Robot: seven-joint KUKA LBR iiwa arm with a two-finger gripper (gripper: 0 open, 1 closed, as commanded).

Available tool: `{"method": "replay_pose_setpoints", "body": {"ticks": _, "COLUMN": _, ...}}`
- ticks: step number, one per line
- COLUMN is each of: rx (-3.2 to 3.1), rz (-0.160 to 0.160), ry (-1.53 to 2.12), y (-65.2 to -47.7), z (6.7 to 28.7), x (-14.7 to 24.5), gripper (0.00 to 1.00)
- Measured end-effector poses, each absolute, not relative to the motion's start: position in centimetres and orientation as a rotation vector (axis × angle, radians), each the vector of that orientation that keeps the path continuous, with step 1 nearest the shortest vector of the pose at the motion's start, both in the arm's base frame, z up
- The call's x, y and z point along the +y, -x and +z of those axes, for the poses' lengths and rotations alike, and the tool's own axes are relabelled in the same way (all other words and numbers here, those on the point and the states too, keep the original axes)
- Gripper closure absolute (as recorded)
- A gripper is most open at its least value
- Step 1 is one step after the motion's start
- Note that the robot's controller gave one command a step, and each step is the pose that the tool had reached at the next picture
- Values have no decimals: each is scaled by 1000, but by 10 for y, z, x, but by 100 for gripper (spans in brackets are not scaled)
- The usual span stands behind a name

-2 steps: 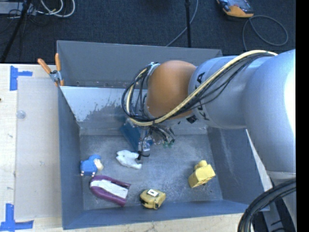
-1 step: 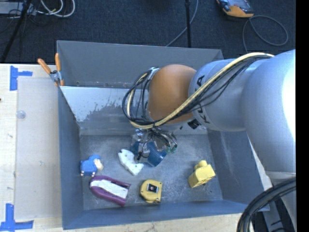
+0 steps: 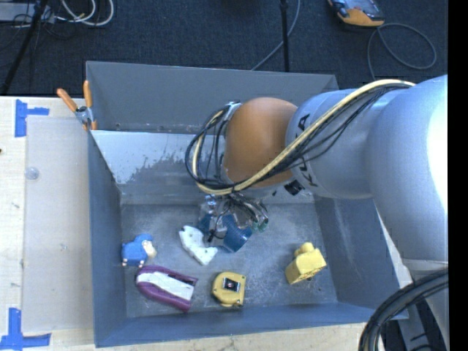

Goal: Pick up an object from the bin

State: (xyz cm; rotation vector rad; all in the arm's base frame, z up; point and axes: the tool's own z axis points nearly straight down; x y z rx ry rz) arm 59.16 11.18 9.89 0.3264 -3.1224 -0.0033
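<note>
My gripper (image 3: 219, 229) is down in the middle of the bin, its fingers low over a dark blue object (image 3: 234, 234). A white angular piece (image 3: 196, 245) lies right beside that blue object on its left, touching or nearly touching the fingertips. Whether anything sits between the fingers is hidden by the wrist and cables.
A small blue and white toy (image 3: 137, 250) lies at the left of the bin floor. A purple and white object (image 3: 167, 286) and a yellow tape measure (image 3: 229, 289) lie near the front wall. A yellow toy (image 3: 305, 263) sits to the right. The arm comes in from the right.
</note>
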Motion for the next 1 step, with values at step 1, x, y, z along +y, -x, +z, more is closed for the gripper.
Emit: {"method": "replay_pose_setpoints", "body": {"ticks": 1, "rx": -3122, "rz": -3, "ry": -327, "y": -592, "z": 99, "x": 112, "gripper": 100}}
